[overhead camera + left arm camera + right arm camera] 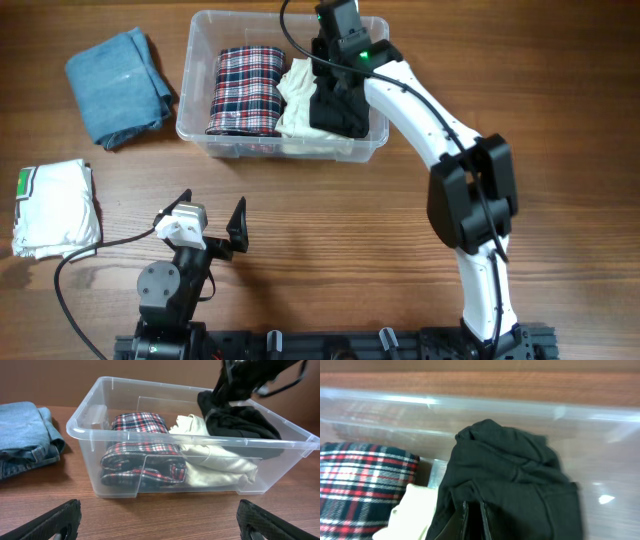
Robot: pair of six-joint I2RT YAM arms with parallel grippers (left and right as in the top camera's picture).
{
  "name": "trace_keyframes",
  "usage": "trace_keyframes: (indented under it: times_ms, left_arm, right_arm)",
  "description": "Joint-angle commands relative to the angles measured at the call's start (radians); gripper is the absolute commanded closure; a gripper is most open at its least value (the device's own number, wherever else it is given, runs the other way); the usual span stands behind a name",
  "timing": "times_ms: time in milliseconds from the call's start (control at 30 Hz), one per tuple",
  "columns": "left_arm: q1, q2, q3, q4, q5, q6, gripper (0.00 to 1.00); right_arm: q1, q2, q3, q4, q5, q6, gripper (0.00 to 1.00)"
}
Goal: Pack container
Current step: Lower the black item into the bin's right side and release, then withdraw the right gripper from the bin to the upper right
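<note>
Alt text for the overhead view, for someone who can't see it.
The right gripper grips a black garment inside the clear container, beside a cream cloth and a plaid cloth. Folded jeans and a white cloth lie outside, to its left; the left gripper is open.

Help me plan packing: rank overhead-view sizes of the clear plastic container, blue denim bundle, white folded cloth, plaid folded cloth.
Clear plastic container
Blue denim bundle
White folded cloth, plaid folded cloth: look alike in size

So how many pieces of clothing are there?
5: plaid piece, cream piece and black piece in the container; blue denim and white piece on the table left of it. More may hide underneath.
</note>
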Motion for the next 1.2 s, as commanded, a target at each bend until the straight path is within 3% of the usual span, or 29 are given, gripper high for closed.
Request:
trace_keyframes:
  times_ms: [0, 167, 333, 733, 900, 1033, 1167]
  left_arm:
    - [-0.004, -0.003, -0.006, -0.002, -0.002, -0.002, 0.00]
    - [-0.004, -0.003, -0.006, -0.002, -0.002, -0.002, 0.00]
    - [-0.004, -0.003, -0.006, -0.002, -0.002, -0.002, 0.00]
    - [-0.004, -0.003, -0.006, -0.002, -0.002, -0.002, 0.00]
    - [-0.004, -0.003, -0.006, -0.002, -0.002, -0.002, 0.00]
    - [-0.004, -0.003, -0.006, -0.002, -0.002, -0.002, 0.00]
    - [-0.004, -0.003, -0.006, -0.002, -0.002, -0.002, 0.00]
  right_arm:
    - [-0.008, -0.169, 0.008, -0.056, 0.057, -0.031, 0.91]
    - [-0.008, -0.232, 0.006, -0.265, -0.032, -0.021, 0.88]
    - [-0.008, -0.214, -0.110, -0.284, -0.084, 0.014, 0.87]
    - [-0.008, -0.198, -0.426, -0.087, -0.232, 0.047, 0.89]
    - [-0.008, -0.232, -0.391, -0.027, -0.214, 0.046, 0.90]
    - [-0.008, -0.275, -0.304, 0.005, -0.132, 0.044, 0.85]
    - [-0.008, -0.281, -0.287, 0.178, -0.108, 0.044, 0.84]
